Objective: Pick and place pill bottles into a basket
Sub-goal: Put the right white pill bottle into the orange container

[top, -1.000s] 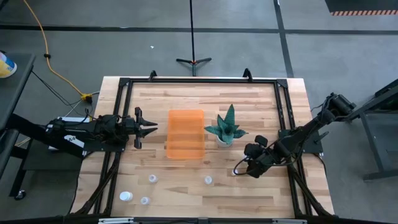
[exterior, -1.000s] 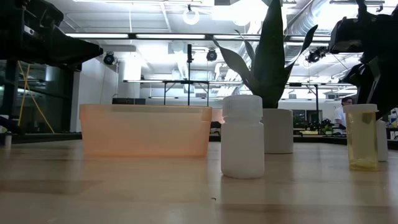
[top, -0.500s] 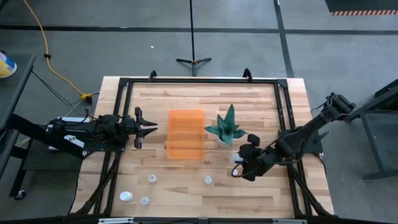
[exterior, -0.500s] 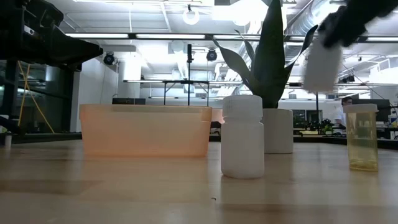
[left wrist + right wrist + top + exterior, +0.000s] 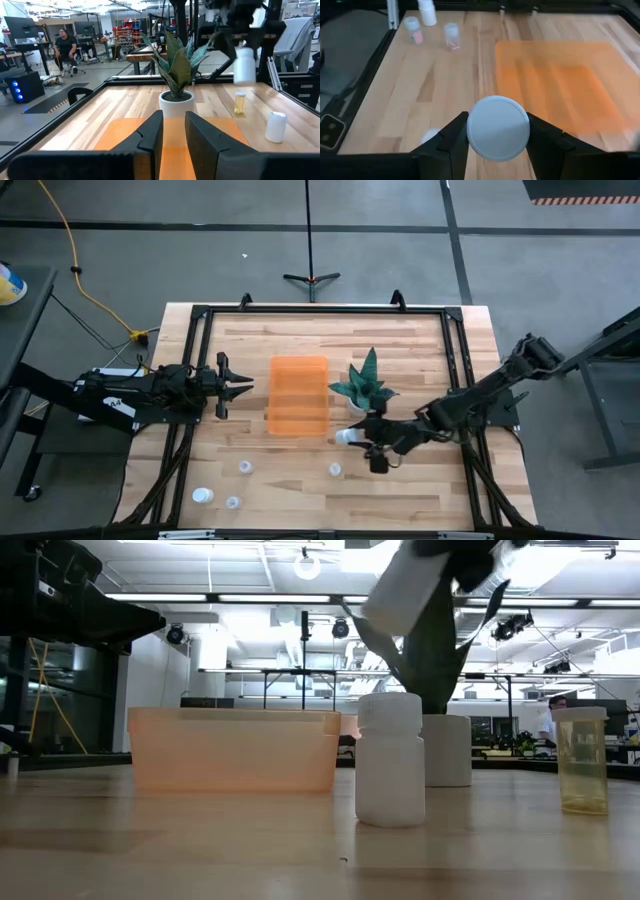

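My right gripper [image 5: 358, 439] is shut on a white pill bottle [image 5: 343, 436], in the air just near of the teal plant [image 5: 365, 387] and right of the orange basket [image 5: 298, 395]. The held bottle also shows in the low view [image 5: 408, 592], tilted above the table. My left gripper [image 5: 240, 385] hovers open and empty at the basket's left side. Several small bottles stand on their bases on the table: one near the middle [image 5: 334, 470] and three at the near left [image 5: 245, 467] [image 5: 203, 496] [image 5: 232, 502]. My right gripper pinches the white bottle's round side wall [image 5: 470, 131] between its two fingers [image 5: 451, 136], with one flat round end [image 5: 497, 125] facing the wrist. The fingers slant down from the table's right and lie along the bottle. The bottle is lifted clear and tilted, its free end [image 5: 385, 602] pointing left and down.
The plant's white pot [image 5: 446, 750] stands close behind the held bottle. A white bottle [image 5: 390, 760] and a yellowish translucent bottle [image 5: 580, 760] stand in the low view's foreground. Black frame rails [image 5: 190, 330] border the table.
My right gripper has lifted the white bottle off the table from beside the yellowish bottle. It has carried it up and toward the table's left, toward the basket, and the bottle has tipped from upright to tilted.
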Robot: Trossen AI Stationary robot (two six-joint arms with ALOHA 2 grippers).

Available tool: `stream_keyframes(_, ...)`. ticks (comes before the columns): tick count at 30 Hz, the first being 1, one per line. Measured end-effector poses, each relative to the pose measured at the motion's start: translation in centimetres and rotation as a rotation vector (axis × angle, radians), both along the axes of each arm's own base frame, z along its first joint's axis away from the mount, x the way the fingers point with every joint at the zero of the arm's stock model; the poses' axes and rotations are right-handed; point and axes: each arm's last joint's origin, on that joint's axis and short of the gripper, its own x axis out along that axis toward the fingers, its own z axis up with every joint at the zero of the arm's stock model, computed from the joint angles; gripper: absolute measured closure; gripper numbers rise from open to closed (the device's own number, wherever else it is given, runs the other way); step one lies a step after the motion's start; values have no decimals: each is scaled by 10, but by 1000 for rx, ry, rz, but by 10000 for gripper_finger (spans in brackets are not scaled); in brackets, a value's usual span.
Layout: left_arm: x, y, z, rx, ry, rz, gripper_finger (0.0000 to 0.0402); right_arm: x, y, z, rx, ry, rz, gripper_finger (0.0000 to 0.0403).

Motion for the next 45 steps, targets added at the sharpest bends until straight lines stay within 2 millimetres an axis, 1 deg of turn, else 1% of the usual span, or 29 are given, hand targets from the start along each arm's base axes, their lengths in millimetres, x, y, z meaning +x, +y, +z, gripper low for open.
stream_keyframes(3,0,0,0,0,0,0,284,18,-5,-10,-4,-14,49,245)
stream_keyframes(5,0,0,0,0,0,0,284,30,-9,-10,-2,-11,51,251)
stream_keyframes(9,0,0,0,0,0,0,284,48,-12,-1,-29,25,57,253)
stream_keyframes(14,0,0,0,0,0,0,284,68,-5,22,-86,27,111,246)
stream_keyframes(19,0,0,0,0,0,0,284,84,-1,42,-161,83,54,253)
stream_keyframes(22,0,0,0,0,0,0,284,100,3,46,-205,123,62,253)
stream_keyframes(26,0,0,0,0,0,0,284,124,3,40,-270,219,97,242)
stream_keyframes(29,0,0,0,0,0,0,284,140,-6,35,-276,300,81,243)
stream_keyframes(31,0,0,0,0,0,0,284,149,-14,32,-259,343,81,248)
stream_keyframes(35,0,0,0,0,0,0,284,165,-33,23,-197,388,19,252)
stream_keyframes(40,0,0,0,0,0,0,284,180,-59,17,-78,359,-2,240)
stream_keyframes(43,0,0,0,0,0,0,284,189,-68,13,-38,326,11,244)
stream_keyframes(45,0,0,0,0,0,0,284,192,-70,10,-34,312,36,250)
